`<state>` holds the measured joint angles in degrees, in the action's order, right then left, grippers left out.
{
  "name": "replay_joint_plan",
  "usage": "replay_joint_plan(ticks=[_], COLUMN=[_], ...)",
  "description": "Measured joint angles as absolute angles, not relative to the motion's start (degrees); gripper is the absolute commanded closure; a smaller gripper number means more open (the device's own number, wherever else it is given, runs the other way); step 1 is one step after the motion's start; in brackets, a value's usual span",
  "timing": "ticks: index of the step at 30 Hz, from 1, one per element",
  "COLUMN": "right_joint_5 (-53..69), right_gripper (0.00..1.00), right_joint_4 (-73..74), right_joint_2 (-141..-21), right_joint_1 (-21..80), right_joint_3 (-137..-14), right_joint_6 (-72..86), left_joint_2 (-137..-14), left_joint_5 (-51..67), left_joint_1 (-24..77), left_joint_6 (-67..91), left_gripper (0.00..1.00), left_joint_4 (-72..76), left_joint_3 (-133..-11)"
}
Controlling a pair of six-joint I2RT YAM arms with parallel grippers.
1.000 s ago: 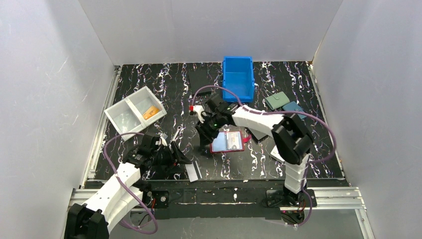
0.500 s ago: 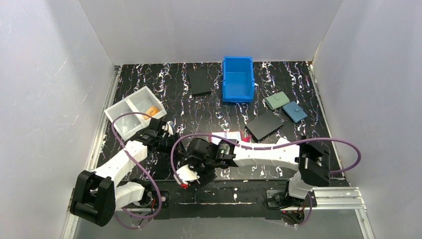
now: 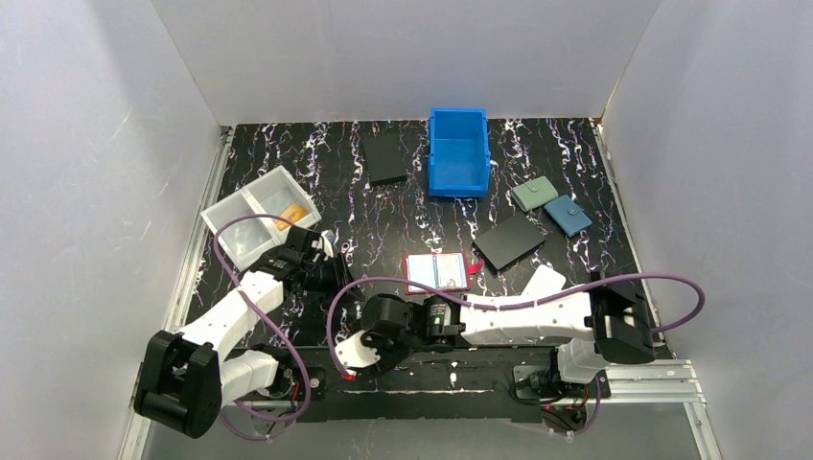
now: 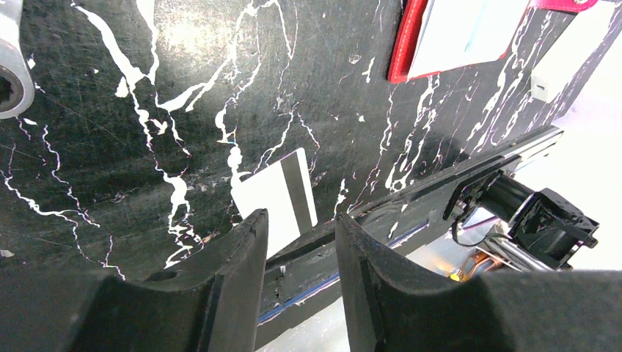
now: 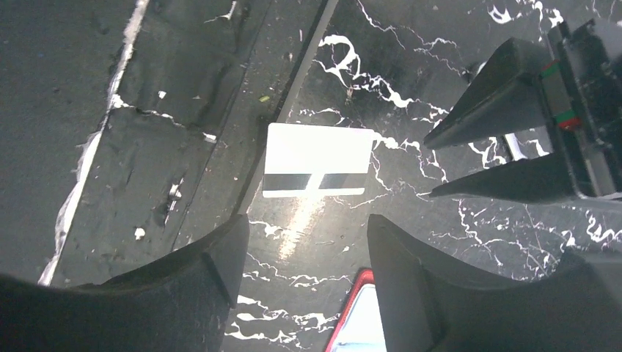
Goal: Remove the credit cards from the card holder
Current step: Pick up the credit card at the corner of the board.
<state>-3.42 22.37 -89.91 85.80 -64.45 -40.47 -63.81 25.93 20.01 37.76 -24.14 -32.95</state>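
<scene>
- White card lies flat right on the near edge of the table, at 7 o'clock from the holder; it's thin, so a scraping pinch could shove it over the edge
- Right gripper hangs over it, jaws apart and empty
- Left gripper, also apart and empty, aims at the same card from 10 o'clock; if both close in, the fingers may clash
- Orange card sits in the tray at 10 o'clock
- A second ago the right gripper was at the holder; now it's swung down to the near edge, while the left has backed off toward the tray
</scene>
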Motion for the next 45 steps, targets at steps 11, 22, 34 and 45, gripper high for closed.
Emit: replay_joint_plan(ticks=[11,22,34,45], right_joint_5=[-13.98,-21.34,-25.82,-29.76], right_gripper=[0.34,0.36,0.63,0.89], right_joint_4=[7.42,-1.63,-9.47,-12.1], right_joint_2=[-95.5,-101.3,-104.49,-104.71], right_joint_1=[92.75,93.51,93.76,96.73], right_joint_3=[-57.84,-55.18,-51.92,-50.85], right_joint_6=[-30.76,-27.09,-27.35,-27.86], left_joint_2=[-59.66,-61.21,-62.17,-62.17], left_joint_5=[24.82,26.09,26.39,26.61], left_joint_1=[20.01,20.01,20.01,20.01], left_joint_6=[40.53,41.65,42.26,42.48], left_gripper=[0.63,0.63,0.63,0.63], left_joint_4=[-21.87,-17.72,-16.14,-15.81], left_joint_3=[-31.38,-28.29,-27.77,-27.57])
